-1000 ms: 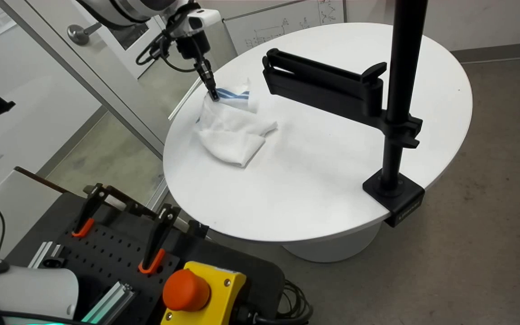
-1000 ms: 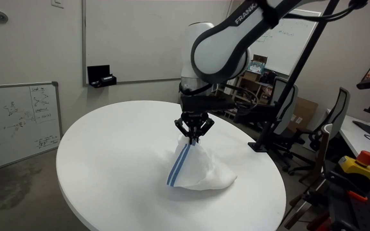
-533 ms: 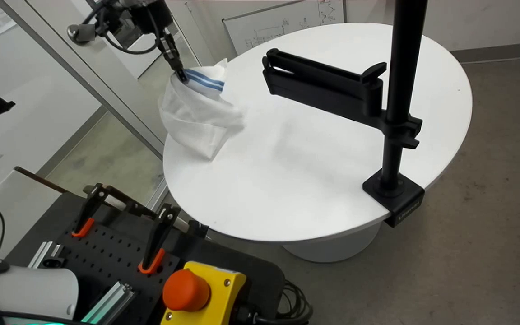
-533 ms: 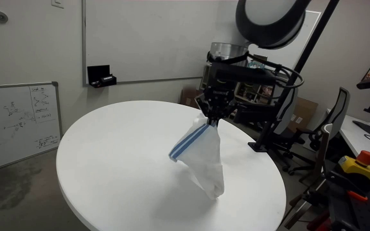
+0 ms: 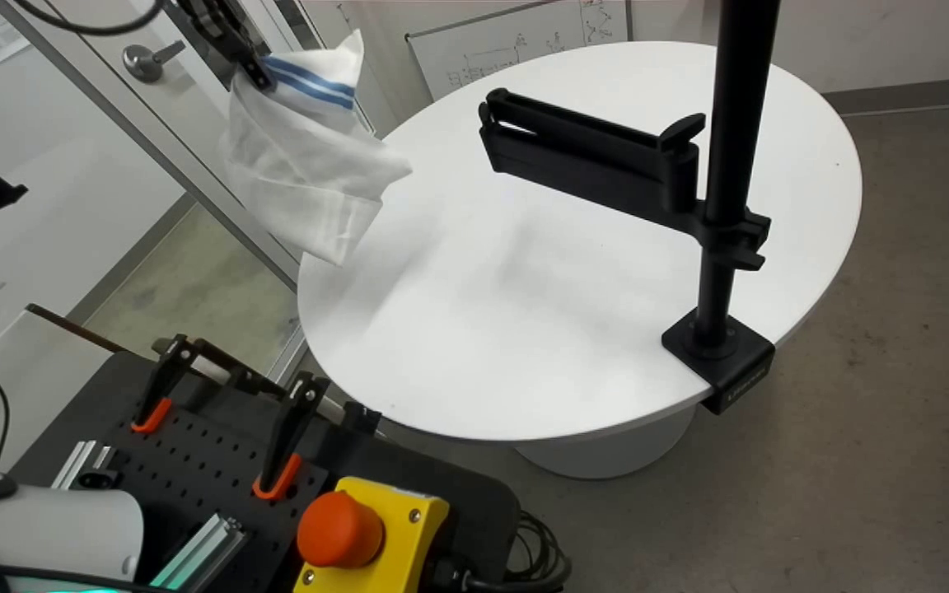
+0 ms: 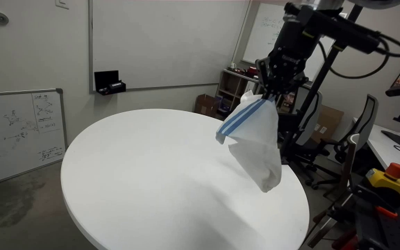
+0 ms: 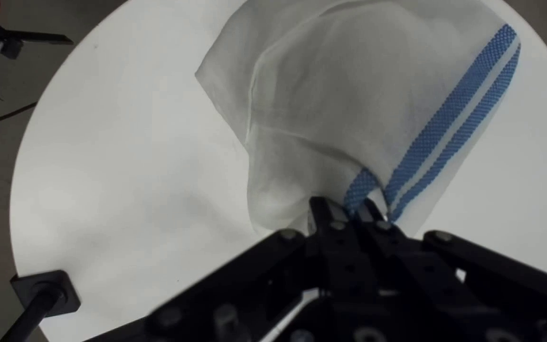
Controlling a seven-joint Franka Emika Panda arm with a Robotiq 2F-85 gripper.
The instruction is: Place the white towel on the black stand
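Observation:
The white towel with blue stripes hangs in the air above the round table's edge in both exterior views (image 5: 310, 156) (image 6: 255, 135). My gripper (image 5: 260, 76) is shut on one striped corner of it; it also shows in an exterior view (image 6: 268, 97). In the wrist view the fingertips (image 7: 344, 206) pinch the towel (image 7: 349, 85), which drapes away from them. The black stand (image 5: 726, 148) is a post clamped to the table edge, with a folded horizontal arm (image 5: 590, 161). The towel is apart from it. In an exterior view the towel partly covers the stand (image 6: 317, 86).
The round white table (image 5: 540, 354) lies under the towel. A dark cart with clamps and a yellow box with a red emergency button (image 5: 376, 527) stands beside the table. A glass door (image 5: 145, 62) is behind the arm. Chairs (image 6: 363, 121) stand past the stand.
The towel has been lifted off the table and hangs from the gripper. The gripper has risen, moving left in an exterior view and right toward the stand's side in an exterior view.

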